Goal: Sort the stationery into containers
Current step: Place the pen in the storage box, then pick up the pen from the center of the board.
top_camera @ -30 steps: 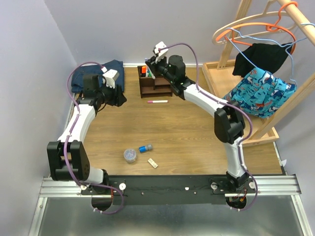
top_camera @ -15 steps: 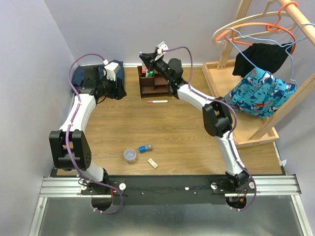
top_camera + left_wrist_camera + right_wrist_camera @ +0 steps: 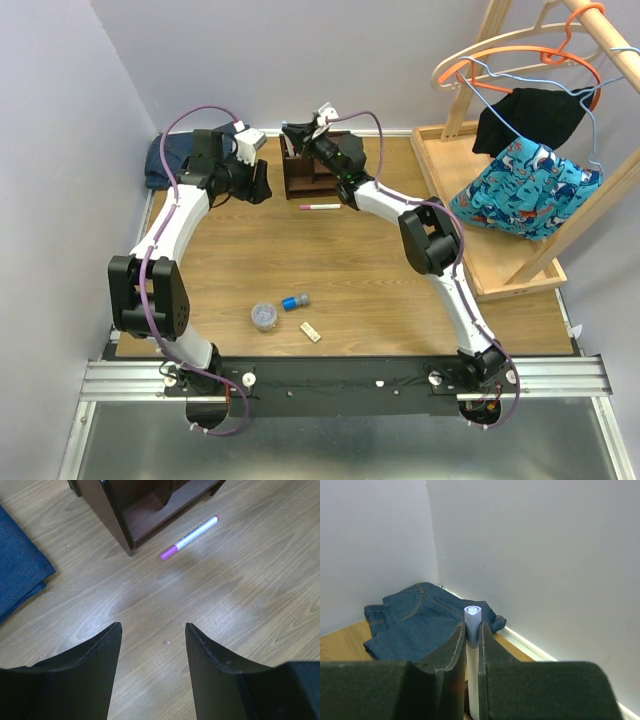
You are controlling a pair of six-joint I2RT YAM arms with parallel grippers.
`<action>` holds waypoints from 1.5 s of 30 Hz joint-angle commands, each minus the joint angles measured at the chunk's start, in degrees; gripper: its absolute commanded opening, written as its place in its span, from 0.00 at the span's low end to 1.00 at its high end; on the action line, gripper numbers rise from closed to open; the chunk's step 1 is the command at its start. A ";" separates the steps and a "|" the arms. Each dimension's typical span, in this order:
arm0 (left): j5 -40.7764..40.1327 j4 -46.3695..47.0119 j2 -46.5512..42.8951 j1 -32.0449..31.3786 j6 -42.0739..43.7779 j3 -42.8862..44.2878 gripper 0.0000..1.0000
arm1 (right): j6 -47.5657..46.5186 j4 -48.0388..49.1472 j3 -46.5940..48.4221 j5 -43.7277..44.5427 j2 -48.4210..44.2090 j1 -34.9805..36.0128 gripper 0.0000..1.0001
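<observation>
My right gripper [image 3: 472,630] pinches a white marker [image 3: 473,616] upright above the organiser [image 3: 305,178], with folded jeans [image 3: 415,620] behind. My left gripper [image 3: 152,630] hangs spread over the table [image 3: 240,605], and a pink-capped marker [image 3: 189,538] lies just before the organiser. The tub [image 3: 264,316], cylinder [image 3: 295,301] and block [image 3: 310,331] sit near the bases.

A robot test cell dressed up as a corner of a home.

A left arm [image 3: 165,235] and a right arm [image 3: 445,260] are bolted to a metal rail [image 3: 340,378] at the near edge of a wood-grain surface [image 3: 380,290], boxed in by bare pale walls [image 3: 300,60] with a white skirting board [image 3: 530,647]. Household props sit around them: a wooden clothes rack [image 3: 590,200] with hangers [image 3: 480,62], a black garment [image 3: 530,115] and a blue patterned cloth [image 3: 525,190] on it, folded jeans [image 3: 415,620] in the far corner, and a dark desk organiser [image 3: 310,180].
</observation>
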 commanded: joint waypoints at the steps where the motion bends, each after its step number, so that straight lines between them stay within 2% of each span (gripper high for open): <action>1: -2.07 -1.14 0.39 -0.26 1.09 0.92 0.63 | -1.46 4.55 -3.26 -1.65 0.22 0.04 0.01; 12: -3.30 -1.23 -2.87 -0.26 1.97 -1.80 0.63 | -5.59 5.26 -9.95 -2.27 -2.76 0.13 0.02; 14: -3.74 -1.05 -3.91 -0.26 1.97 -2.33 0.63 | -5.95 4.64 -10.39 -2.27 -3.21 0.12 0.05; 15: -3.74 -0.97 -4.27 -0.26 2.06 -2.68 0.63 | -6.47 4.47 -11.00 -2.09 -3.56 0.04 0.07; 19: -3.66 0.26 -5.94 0.44 1.27 -3.29 0.63 | -8.14 1.84 -12.58 -1.04 -8.20 0.04 0.37; 25: -1.28 5.61 -8.75 4.57 -1.81 -3.91 0.64 | -12.27 -7.82 -18.29 -2.25 -18.92 0.13 0.51; 27: -0.15 7.20 -9.89 4.49 -1.11 -4.26 0.64 | -13.77 -14.76 -20.84 -3.84 -23.67 0.30 0.56; 28: 0.03 9.04 -10.25 6.32 -0.50 -4.61 0.65 | -16.38 -18.18 -21.29 -7.94 -24.90 0.30 0.58; 30: 0.30 11.33 -11.48 6.77 -0.49 -5.75 0.65 | -23.66 -37.21 -19.02 -15.15 -26.93 0.30 0.64; 31: 1.00 13.77 -11.74 7.21 -1.10 -7.15 0.65 | -33.54 -45.72 -17.27 -21.71 -26.85 0.21 0.67; 32: 1.26 14.84 -12.53 7.74 -1.80 -7.95 0.65 | -38.07 -62.17 -15.07 -24.04 -26.33 0.30 0.69; 33: 1.44 15.72 -12.80 8.09 -2.50 -8.56 0.65 | -42.56 -69.64 -11.75 -25.72 -25.80 0.30 0.70; 34: 2.05 16.52 -13.32 8.27 -3.03 -9.70 0.65 | -51.65 -76.94 -9.71 -27.04 -23.88 0.21 0.70; 35: 2.32 16.61 -14.37 8.44 -3.21 -10.32 0.65 | -55.57 -88.58 -8.39 -27.05 -22.82 0.30 0.70; 36: 2.49 16.70 -14.99 8.53 -2.87 -10.94 0.65 | -59.00 -93.40 -6.02 -26.53 -21.85 0.39 0.70; 37: 2.50 16.53 -15.60 8.53 -2.43 -12.33 0.65 | -64.78 -97.19 -5.30 -24.96 -19.58 0.39 0.70; 39: 2.23 16.35 -17.01 8.53 -1.20 -13.66 0.65 | -66.76 -101.18 -4.86 -22.93 -17.89 0.39 0.69; 45: 1.44 16.88 -19.56 8.53 -1.98 -17.62 0.65 | -66.16 -95.65 -4.77 -19.49 -14.02 0.48 0.70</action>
